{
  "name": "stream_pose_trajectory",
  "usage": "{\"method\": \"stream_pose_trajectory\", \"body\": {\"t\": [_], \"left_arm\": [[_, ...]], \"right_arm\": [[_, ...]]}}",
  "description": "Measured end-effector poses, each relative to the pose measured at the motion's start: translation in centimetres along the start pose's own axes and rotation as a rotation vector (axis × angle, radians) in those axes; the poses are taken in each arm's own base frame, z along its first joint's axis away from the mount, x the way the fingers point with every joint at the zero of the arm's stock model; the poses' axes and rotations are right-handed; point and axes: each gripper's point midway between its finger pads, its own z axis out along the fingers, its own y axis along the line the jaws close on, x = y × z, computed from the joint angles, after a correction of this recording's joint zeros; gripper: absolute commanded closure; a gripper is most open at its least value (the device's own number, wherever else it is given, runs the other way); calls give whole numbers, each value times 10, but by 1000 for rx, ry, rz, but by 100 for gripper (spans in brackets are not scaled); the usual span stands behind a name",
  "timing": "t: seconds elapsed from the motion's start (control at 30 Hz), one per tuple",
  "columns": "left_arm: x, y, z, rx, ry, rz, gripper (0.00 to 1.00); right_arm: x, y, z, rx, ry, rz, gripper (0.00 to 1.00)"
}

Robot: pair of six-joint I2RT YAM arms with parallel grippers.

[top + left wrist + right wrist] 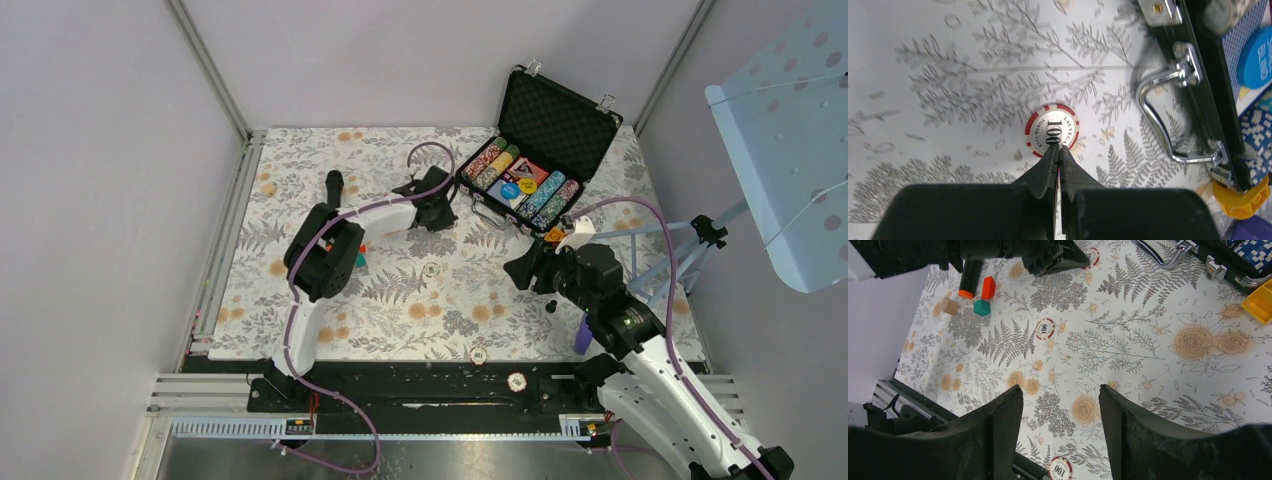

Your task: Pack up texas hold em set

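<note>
Our left pincer (1058, 148), fully closed and empty beside the case (1214, 102), may just skid the flat chip (1052, 131) away; our right pincer (1060, 394) gapes empty.

The room is bright and evenly lit from overhead, so shadows on the flowered surface (420, 300) are faint and soft. Through the left wrist camera the cloth looks washed out, nearly white. The chrome case handle (1146, 107) glints and smears with blur. In the right wrist view, the fingers (998, 440) loom dark and soft-edged.
</note>
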Motion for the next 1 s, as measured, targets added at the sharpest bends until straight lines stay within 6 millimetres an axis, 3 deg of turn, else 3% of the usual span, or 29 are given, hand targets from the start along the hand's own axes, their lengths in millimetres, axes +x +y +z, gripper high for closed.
{"method": "stream_pose_trajectory", "body": {"t": [0.27,0.47,0.7,0.87,0.97,1.0], "left_arm": [[61,-5,-29,43,47,28,100],[114,6,-58,60,96,48,100],[159,13,-86,91,126,79,100],[167,29,-109,43,127,146,100],[147,26,-136,53,65,191,100],[136,20,-148,74,33,202,95]], "right_arm": [[-1,2,-10,-8,-15,18,36],[-4,6,-16,-12,-21,40,36],[-6,7,-20,-11,-25,54,36],[-4,0,-13,34,-3,50,35],[-6,-3,2,74,56,34,34],[-6,-4,9,88,80,30,34]]}}
